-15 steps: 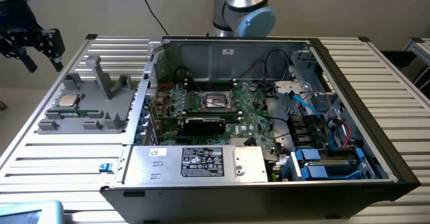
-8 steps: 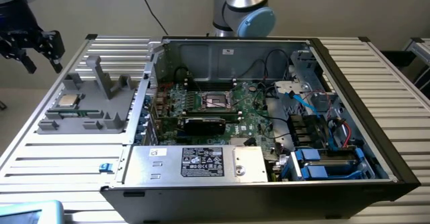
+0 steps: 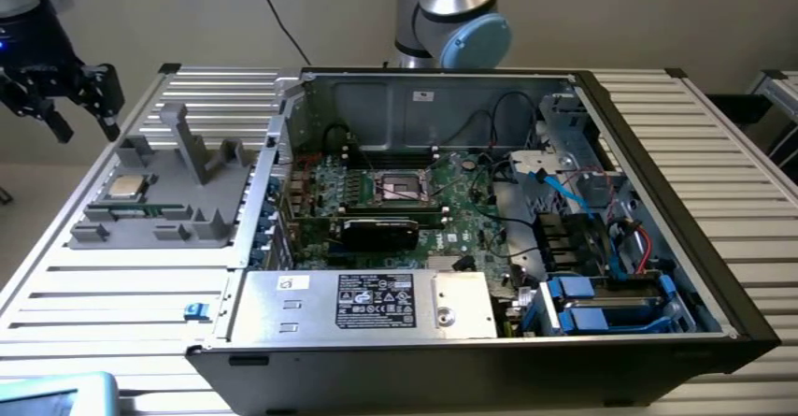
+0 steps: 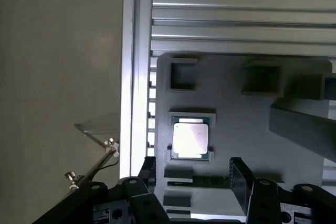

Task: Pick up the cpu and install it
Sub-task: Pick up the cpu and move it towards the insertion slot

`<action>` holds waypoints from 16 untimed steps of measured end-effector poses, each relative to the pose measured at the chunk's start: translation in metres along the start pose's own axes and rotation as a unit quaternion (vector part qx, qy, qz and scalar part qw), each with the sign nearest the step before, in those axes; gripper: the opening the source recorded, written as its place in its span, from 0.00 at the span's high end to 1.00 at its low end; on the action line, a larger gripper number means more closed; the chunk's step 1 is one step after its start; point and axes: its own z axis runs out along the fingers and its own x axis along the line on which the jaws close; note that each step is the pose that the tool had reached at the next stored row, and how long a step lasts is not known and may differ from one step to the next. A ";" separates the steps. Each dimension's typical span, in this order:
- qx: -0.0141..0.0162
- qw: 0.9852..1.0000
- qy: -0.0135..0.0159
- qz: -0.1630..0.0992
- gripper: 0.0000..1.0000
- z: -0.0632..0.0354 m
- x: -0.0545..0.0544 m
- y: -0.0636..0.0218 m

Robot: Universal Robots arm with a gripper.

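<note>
Placement of the small flat square cpu with the shiny silver-grey metal top [image 3: 126,188] [image 4: 190,138]: lay face-up in a framed recess of the grey moulded plastic fixture [image 3: 187,206] [image 4: 236,129], probably to keep it square and reachable from above. Sat with that fixture on the slatted aluminium table [image 3: 125,294], just beside the open black computer case [image 3: 698,276] at the exterior view's left. Not yet picked up.

Position of the black two-fingered gripper [image 3: 78,107] [image 4: 193,182]: hung raised roughly above the chip. Held jaws wide, gripping nothing. Pointed downward with the chip in line between the fingers, seemingly for a straight descent.

Counted: one cpu, one gripper, two fingers, one fixture, one dark square metal-framed socket [image 3: 403,187] inside the case.
</note>
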 end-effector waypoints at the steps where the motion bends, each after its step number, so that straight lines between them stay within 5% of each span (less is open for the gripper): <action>1: 0.000 1.000 0.000 0.000 0.32 0.0008 0.000 -0.0002; 16: 0.000 1.000 0.000 0.000 0.25 0.0244 0.000 -0.0080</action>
